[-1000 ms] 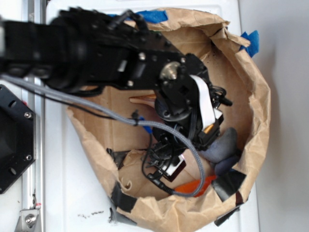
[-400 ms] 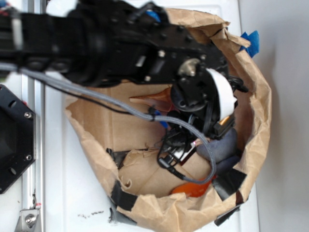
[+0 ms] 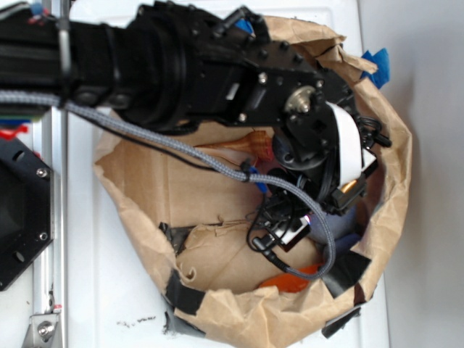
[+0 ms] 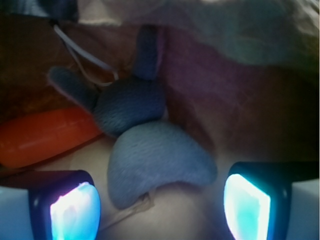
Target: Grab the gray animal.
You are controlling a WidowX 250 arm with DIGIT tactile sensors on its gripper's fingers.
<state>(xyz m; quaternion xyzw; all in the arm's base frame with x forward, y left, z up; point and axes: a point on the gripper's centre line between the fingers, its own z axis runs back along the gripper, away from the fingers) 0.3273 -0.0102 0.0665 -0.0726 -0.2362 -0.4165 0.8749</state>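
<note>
Paper bag wall [image 4: 240,100] close behind gray animal [image 4: 155,165], gripper [image 4: 160,210] spread astride.

Your arm [image 3: 181,65] is matte black, built of blocky segments dotted with small silver screws and one round silver hub. A gray braided cable [image 3: 217,168] trails along it, beside thin black wires. The gripper [image 4: 160,200] has black fingers [image 4: 65,205] with pale, glowing bluish-white pads.
</note>
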